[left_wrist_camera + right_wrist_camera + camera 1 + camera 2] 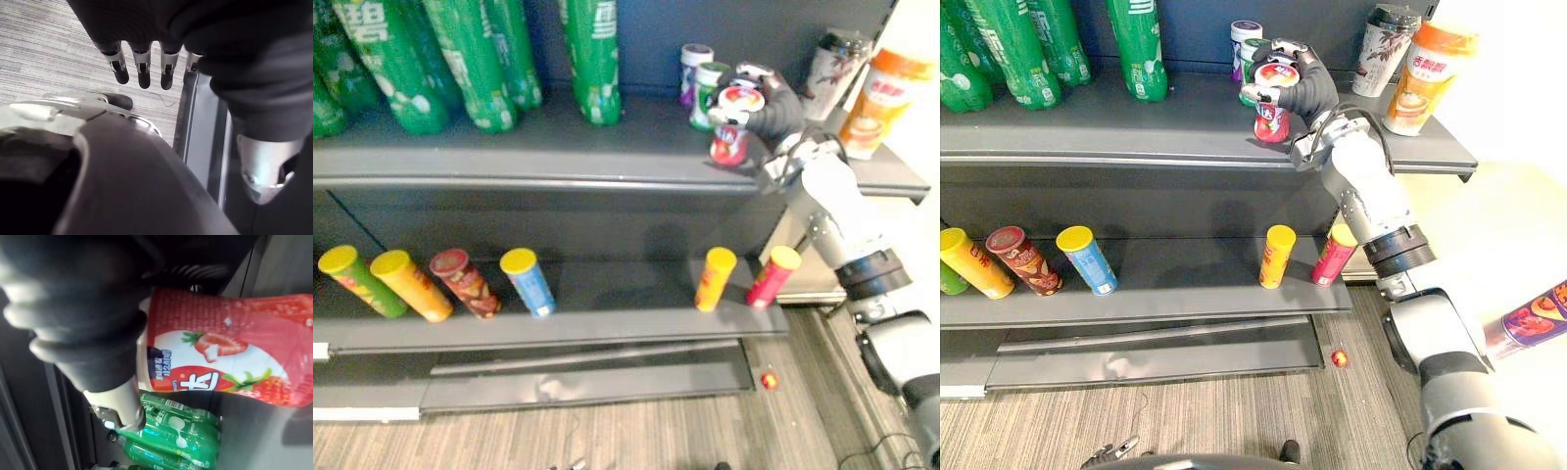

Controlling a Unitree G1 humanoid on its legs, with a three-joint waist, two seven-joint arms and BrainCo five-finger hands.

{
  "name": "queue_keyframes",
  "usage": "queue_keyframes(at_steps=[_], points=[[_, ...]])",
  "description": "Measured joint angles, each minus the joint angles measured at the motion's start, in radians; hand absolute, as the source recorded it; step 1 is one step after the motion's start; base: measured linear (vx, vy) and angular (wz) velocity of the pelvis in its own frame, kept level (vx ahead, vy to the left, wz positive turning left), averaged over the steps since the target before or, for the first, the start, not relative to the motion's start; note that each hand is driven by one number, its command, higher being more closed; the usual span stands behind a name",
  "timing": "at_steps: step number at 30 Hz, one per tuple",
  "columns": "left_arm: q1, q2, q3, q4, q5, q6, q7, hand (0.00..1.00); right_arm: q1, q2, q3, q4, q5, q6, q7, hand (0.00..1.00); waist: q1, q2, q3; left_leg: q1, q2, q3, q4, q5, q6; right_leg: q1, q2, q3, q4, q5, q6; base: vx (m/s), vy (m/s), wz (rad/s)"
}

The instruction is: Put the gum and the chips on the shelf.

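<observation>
A red strawberry gum bottle (729,140) with a white lid stands at the front edge of the top shelf (558,147). My right hand (775,106) is curled round it from above and behind, and the label shows close up in the right wrist view (220,352). Two more gum bottles, purple (693,67) and green (707,96), stand just behind it. Chips cans stand on the lower shelf (607,318), a yellow one (715,278) and a red one (771,276) nearest my arm. My left hand (142,66) hangs over the floor with relaxed fingers, holding nothing.
Green soda bottles (592,59) fill the left of the top shelf. Two drink cups (879,98) stand at its right end. Several more chips cans (460,282) stand at the left of the lower shelf. A purple can (1536,318) shows at the far right.
</observation>
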Motion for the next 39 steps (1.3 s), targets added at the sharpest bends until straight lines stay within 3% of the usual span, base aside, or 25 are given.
queue_keyframes(at_steps=[33, 34, 39], points=[[-0.01, 0.005, -0.011, -0.001, 0.0, 0.0, 0.008, 0.0, -0.011, 0.002, -0.002, 0.006, -0.005, -0.015, -0.006, 1.0, 0.0, -0.003, 0.031, -0.002, 0.001, 0.001, -0.001, 0.0, 0.0, -0.001, 0.0, -0.003, 0.0, 0.0, 0.0, 0.0, 0.0, 0.0], [-0.01, 0.005, -0.011, -0.001, 0.0, 0.0, 0.008, 0.0, -0.011, 0.002, -0.002, 0.006, -0.006, -0.015, -0.009, 0.0, 0.0, -0.003, 0.031, -0.002, 0.001, 0.001, -0.001, 0.0, 0.0, -0.001, 0.0, -0.003, 0.0, 0.0, 0.0, 0.0, 0.0, 0.0], [-0.008, 0.005, -0.011, -0.008, 0.0, 0.0, 0.01, 0.0, -0.007, 0.016, -0.008, 0.007, -0.046, -0.013, -0.024, 0.0, -0.001, -0.003, 0.034, 0.0, 0.001, 0.002, -0.001, 0.0, 0.0, 0.0, 0.001, -0.002, 0.0, 0.0, 0.0, 0.0, 0.0, 0.0]])
